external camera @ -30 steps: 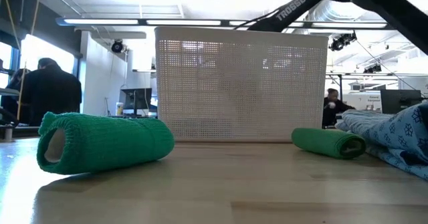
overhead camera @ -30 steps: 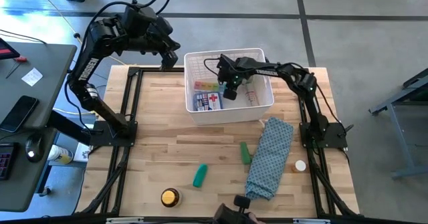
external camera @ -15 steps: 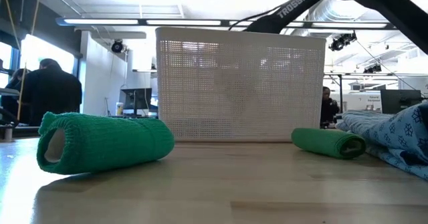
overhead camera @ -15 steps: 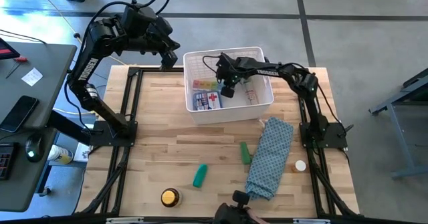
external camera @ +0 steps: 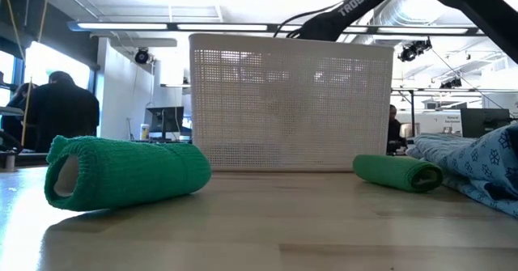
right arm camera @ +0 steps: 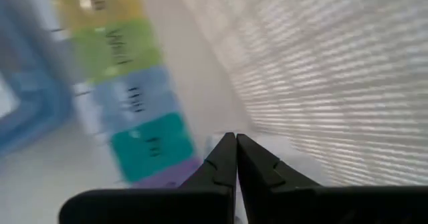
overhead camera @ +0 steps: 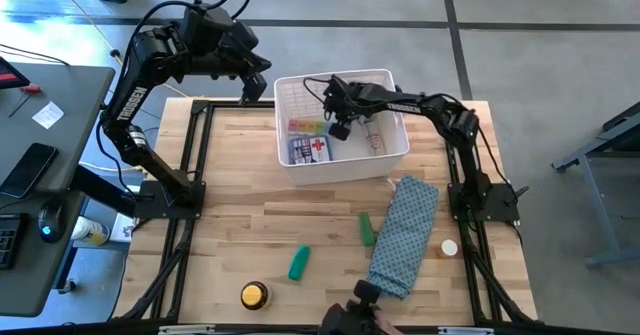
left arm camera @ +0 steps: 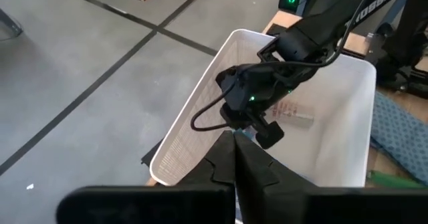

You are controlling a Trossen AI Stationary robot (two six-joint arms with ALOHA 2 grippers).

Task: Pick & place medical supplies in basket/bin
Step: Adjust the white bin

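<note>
The white lattice basket (overhead camera: 392, 151) stands at the table's far middle. In it lie the rainbow pill organiser (overhead camera: 308, 127), the blue-white red-cross pack (overhead camera: 312, 149) and a pinkish tube (overhead camera: 375, 140). My right gripper (overhead camera: 340, 127) is inside the basket, above its floor, fingers shut (right arm camera: 235, 150) and empty, beside the organiser (right arm camera: 120, 97). On the table lie two green tubes (overhead camera: 367, 227) (overhead camera: 299, 263), a round yellow tin (overhead camera: 254, 295) and a white-capped bottle (overhead camera: 449, 247). My left gripper (left arm camera: 234, 150) hangs shut beyond the basket's far-left corner (overhead camera: 262, 87).
A long blue patterned cloth (overhead camera: 403, 235) lies along the table's right side, next to one green tube (external camera: 396, 172). The other green tube (external camera: 125, 174) lies nearer the front. People stand in the room behind. A desk with a phone (overhead camera: 28, 167) stands to the left of the table.
My right gripper has risen a little inside the basket and shifted slightly toward the table's far edge, staying shut. The supplies in the basket and on the table have stayed put.
</note>
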